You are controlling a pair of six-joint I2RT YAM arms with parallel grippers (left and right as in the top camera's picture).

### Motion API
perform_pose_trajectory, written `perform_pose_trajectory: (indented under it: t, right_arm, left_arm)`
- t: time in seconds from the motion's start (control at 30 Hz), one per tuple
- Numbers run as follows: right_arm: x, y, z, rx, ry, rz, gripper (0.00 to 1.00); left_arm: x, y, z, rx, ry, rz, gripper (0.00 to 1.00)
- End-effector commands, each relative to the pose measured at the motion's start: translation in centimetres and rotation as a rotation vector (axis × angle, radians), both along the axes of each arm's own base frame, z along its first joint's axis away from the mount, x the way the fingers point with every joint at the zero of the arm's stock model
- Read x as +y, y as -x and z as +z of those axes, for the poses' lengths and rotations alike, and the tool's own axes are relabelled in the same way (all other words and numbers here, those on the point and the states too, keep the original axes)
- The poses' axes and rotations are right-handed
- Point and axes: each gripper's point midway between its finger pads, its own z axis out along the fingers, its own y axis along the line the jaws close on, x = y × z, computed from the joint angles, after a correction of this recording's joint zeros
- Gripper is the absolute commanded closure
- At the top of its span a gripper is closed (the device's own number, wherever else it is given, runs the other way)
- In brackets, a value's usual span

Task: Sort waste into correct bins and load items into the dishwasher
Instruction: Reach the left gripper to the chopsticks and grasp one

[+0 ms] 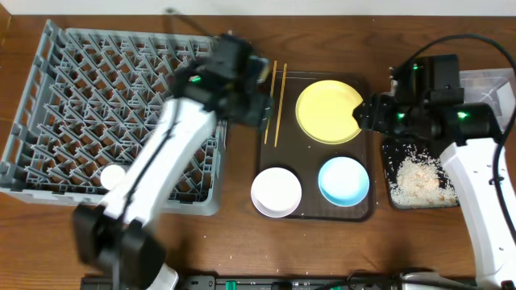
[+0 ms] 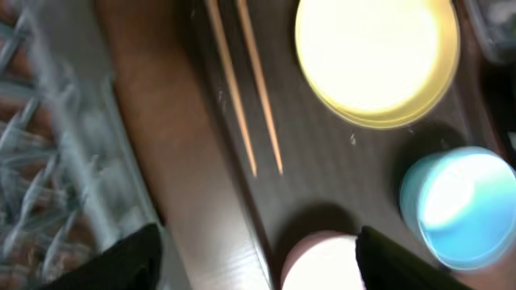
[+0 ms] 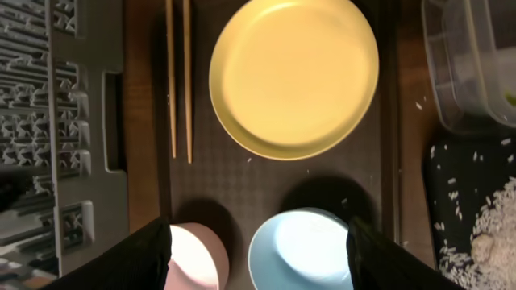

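Observation:
The grey dish rack [image 1: 97, 97] fills the left, with a white cup [image 1: 113, 175] in its front part. The brown serving tray [image 1: 310, 157] holds a yellow plate [image 1: 329, 111], a white bowl [image 1: 276, 192] and a light blue bowl [image 1: 344, 180]. My left gripper [image 1: 260, 97] is open and empty above the tray's left edge, over the chopsticks [image 2: 242, 89]; its view shows the plate [image 2: 375, 56] and both bowls. My right gripper [image 1: 364, 113] is open and empty at the plate's right rim [image 3: 294, 76]. Rice scraps [image 1: 419, 179] lie in the black tray [image 1: 401, 153].
Two wooden chopsticks [image 1: 279, 101] lie along the serving tray's left side. The clear tub [image 1: 493, 87] stands at the far right, behind the black tray; something green shows at its edge in the right wrist view [image 3: 509, 98]. Loose rice grains dot the table near the tub.

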Motion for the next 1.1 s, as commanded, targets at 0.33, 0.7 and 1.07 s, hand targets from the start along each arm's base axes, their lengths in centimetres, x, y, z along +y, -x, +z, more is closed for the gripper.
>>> perform_pose_trajectory:
  t: [0.33,0.7,1.07]
  right_arm:
    - [0.3,1.4,0.2,0.052,-0.044,0.004,0.26]
    - [0.3,1.4,0.2,0.051,-0.044,0.003,0.25]
    - [0.3,1.4,0.2,0.052,-0.044,0.004,0.26]
  left_arm:
    - [-5.8,-5.7,-11.1,-0.039,-0.091,-0.049,0.49]
    - [-5.9,-5.6,-16.3,0.037,-0.124,-0.045,0.65]
    - [-6.0,-4.3,-19.6,0.118,-0.131,-0.054,0.91]
